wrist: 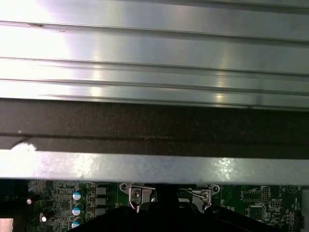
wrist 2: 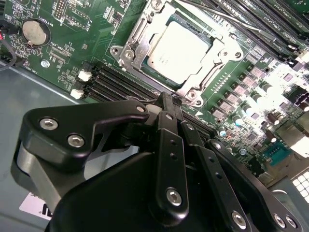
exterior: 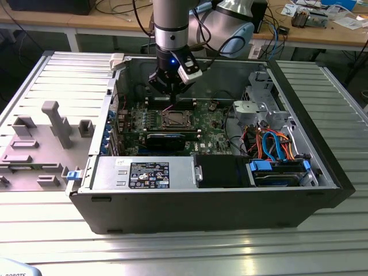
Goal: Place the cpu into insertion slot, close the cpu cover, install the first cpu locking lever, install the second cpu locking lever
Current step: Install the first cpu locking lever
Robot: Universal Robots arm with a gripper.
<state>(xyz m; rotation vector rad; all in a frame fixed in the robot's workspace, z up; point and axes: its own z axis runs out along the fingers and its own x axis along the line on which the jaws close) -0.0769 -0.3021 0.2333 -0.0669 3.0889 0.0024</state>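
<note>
The cpu [wrist 2: 177,46], a silver-grey square chip, lies in the insertion slot [wrist 2: 192,93] on the green board. The cpu cover [wrist 2: 139,47] lies flat over it, its frame around the chip's edges. A thin metal lever rod [wrist 2: 227,19] runs along one side of the socket. My gripper [wrist 2: 166,102] is shut, its black fingertips together just off a corner of the socket with nothing visible between them. In the exterior view the gripper [exterior: 172,104] hangs straight above the socket [exterior: 172,119] inside the open computer case.
Black memory slots [wrist 2: 120,83] and a coin battery [wrist 2: 35,31] flank the socket. A long black card [exterior: 165,140] lies in front of it. A drive cage with blue and orange cables [exterior: 275,144] stands at the exterior view's right, and a grey fixture tray [exterior: 40,144] at its left.
</note>
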